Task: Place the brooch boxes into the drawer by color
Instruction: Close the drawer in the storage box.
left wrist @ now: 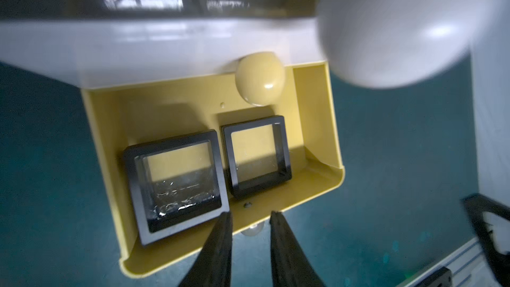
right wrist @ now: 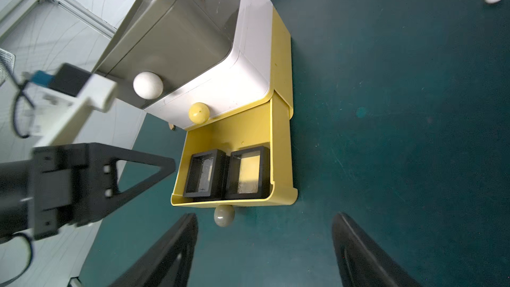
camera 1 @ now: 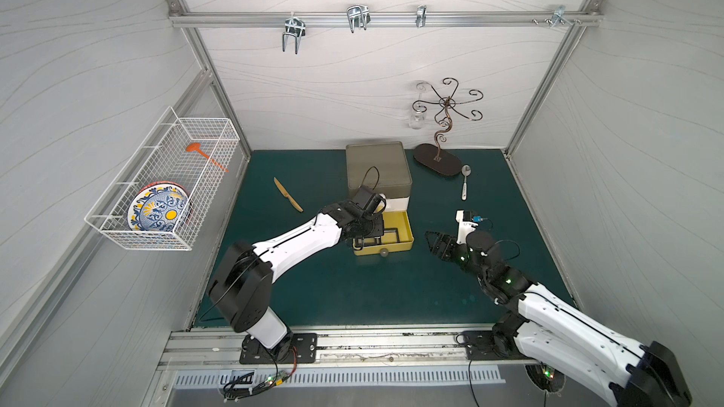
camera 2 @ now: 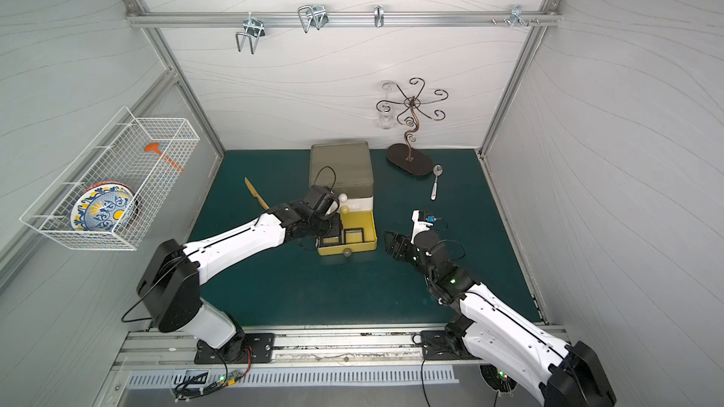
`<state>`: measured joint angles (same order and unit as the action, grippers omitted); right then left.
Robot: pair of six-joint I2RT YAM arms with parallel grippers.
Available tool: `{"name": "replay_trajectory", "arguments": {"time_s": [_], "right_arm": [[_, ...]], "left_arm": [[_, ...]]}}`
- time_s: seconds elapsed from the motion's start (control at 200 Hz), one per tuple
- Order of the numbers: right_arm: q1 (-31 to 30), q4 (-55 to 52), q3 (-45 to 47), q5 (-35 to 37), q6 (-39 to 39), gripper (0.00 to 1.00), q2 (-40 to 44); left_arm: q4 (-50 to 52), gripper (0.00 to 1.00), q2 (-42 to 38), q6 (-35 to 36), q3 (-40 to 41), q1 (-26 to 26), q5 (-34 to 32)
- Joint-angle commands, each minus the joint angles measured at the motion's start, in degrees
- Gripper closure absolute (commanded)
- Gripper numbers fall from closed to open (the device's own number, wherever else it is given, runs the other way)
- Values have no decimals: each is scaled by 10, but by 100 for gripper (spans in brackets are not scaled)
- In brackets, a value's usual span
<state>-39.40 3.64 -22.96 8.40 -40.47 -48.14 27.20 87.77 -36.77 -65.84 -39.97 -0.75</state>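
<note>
Toward the far middle of the green table (camera 1: pixel 352 299) stands the drawer (camera 1: pixel 378 166), its olive and white tiers shut and its yellow bottom tier (right wrist: pixel 281 161) pulled out toward the near edge. Inside that tier lie two black-framed brooch boxes, the left box (left wrist: pixel 176 186) and the right box (left wrist: pixel 256 158), flat, side by side and almost touching. No other box shows anywhere on the table, so I judge the sorting close to done, with shutting the yellow tier the likely step left.

That move turns on the tier's grey knob (right wrist: pixel 224 215), which sticks out of the front wall on the near side. The tier slides along the near-far line, so a push would have to go toward the far wall. The left gripper (left wrist: pixel 251 215) hangs right over that front wall, just near of the left box, its jaws a little apart with nothing between them. The right gripper (right wrist: pixel 265 216) hovers to the right of the tier with bare table between, jaws wide apart and empty, pointing toward the drawer. Of the two, the left gripper is the nearer to the knob.

No brand or writing can be read; a label (right wrist: pixel 52 100) on the white part behind the left gripper is blurred
</note>
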Motion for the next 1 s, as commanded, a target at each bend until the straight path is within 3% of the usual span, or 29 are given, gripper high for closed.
{"name": "replay_trajectory", "arguments": {"time_s": [0.0, 0.07, 0.23, 0.385, 0.996], "right_arm": [[-5, 36, -4, -62, 21, 64, -51], [-6, 50, -11, -88, 14, 100, -100], [-13, 90, -42, -146, 10, 100, -215], [-24, 121, -75, -165, 9, 100, -300], [-28, 215, -154, -140, -7, 100, -448]], "left_arm": [[20, 71, -58, 22, -19, 16, -36], [14, 72, -86, 23, 5, 46, -23], [-5, 80, -138, 31, 72, 127, -1], [-1, 75, -162, 44, 110, 175, 6], [-1, 73, -192, 40, 165, 183, 6]]}}
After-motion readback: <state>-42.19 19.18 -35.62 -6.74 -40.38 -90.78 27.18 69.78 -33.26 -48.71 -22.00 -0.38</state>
